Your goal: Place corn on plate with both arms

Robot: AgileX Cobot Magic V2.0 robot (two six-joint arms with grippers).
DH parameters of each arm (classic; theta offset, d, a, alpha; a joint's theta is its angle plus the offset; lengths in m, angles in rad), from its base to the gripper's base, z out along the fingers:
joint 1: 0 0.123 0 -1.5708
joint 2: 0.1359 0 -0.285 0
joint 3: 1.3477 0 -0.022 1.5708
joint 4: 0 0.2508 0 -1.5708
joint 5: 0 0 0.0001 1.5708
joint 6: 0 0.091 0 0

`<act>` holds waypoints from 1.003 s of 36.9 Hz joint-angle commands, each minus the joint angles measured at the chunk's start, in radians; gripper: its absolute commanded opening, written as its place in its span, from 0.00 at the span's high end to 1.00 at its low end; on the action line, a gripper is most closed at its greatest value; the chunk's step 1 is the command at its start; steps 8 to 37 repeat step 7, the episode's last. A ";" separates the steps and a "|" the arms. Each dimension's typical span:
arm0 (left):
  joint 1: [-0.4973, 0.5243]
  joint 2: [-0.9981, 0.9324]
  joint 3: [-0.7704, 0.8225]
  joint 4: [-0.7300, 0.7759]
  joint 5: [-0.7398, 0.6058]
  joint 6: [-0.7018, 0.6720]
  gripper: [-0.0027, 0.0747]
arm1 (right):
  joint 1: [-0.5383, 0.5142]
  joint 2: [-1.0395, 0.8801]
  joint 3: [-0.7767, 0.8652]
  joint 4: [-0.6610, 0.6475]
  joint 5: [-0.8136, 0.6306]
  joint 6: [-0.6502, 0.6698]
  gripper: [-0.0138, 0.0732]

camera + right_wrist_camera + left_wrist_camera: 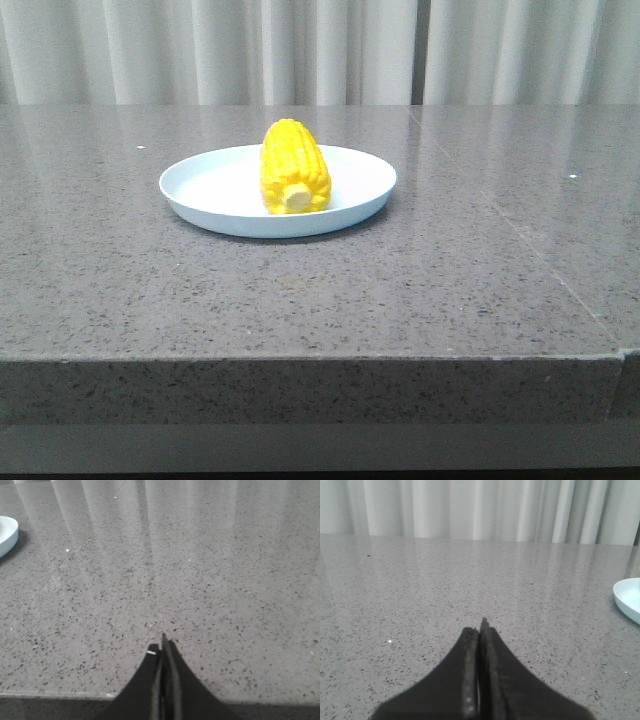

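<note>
The bright yellow corn (294, 167) lies on the pale blue-white plate (210, 185) in the middle of the table, its pale stub end toward the camera. Neither arm shows in the front view. In the left wrist view my left gripper (481, 627) is shut with nothing between its black fingers, high over bare table, and only the plate's rim (629, 597) shows at the edge. My right gripper (163, 645) is shut and empty too, near the table's front edge, with a sliver of the plate (6, 534) far off.
The table is grey speckled stone (450, 270) with a thick front edge (300, 390). White curtains (300, 50) hang behind it. A seam (540, 250) runs across the stone on the right.
</note>
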 commanded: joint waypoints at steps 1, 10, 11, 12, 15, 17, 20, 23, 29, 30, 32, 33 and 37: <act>0.002 -0.016 0.024 -0.010 -0.075 -0.005 0.99 | -0.005 -0.017 -0.021 0.001 -0.071 -0.009 0.92; 0.002 -0.016 0.024 -0.010 -0.075 -0.005 0.99 | -0.005 -0.017 -0.021 0.001 -0.071 -0.009 0.92; 0.002 -0.016 0.024 -0.010 -0.075 -0.005 0.99 | -0.005 -0.017 -0.021 0.001 -0.071 -0.009 0.92; 0.002 -0.016 0.024 -0.010 -0.075 -0.005 0.99 | -0.005 -0.017 -0.021 0.001 -0.071 -0.009 0.92; 0.002 -0.016 0.024 -0.010 -0.075 -0.005 0.99 | -0.005 -0.017 -0.021 0.001 -0.071 -0.009 0.92; 0.002 -0.016 0.024 -0.010 -0.075 -0.005 0.99 | -0.005 -0.017 -0.021 0.001 -0.071 -0.009 0.92; 0.002 -0.016 0.024 -0.010 -0.075 -0.005 0.99 | -0.005 -0.017 -0.021 0.001 -0.071 -0.009 0.92; 0.002 -0.016 0.024 -0.010 -0.075 -0.005 0.99 | -0.005 -0.017 -0.021 0.001 -0.071 -0.009 0.92; 0.002 -0.016 0.024 -0.010 -0.075 -0.005 0.99 | -0.005 -0.017 -0.021 0.001 -0.071 -0.009 0.92; 0.002 -0.016 0.024 -0.010 -0.075 -0.005 0.99 | -0.005 -0.017 -0.021 0.001 -0.071 -0.009 0.92; 0.002 -0.016 0.024 -0.010 -0.075 -0.005 0.99 | -0.005 -0.017 -0.021 0.001 -0.071 -0.009 0.92; 0.002 -0.016 0.024 -0.010 -0.075 -0.005 0.99 | -0.005 -0.017 -0.021 0.001 -0.071 -0.009 0.92; 0.002 -0.016 0.024 -0.010 -0.075 -0.005 0.99 | -0.005 -0.017 -0.021 0.001 -0.071 -0.009 0.92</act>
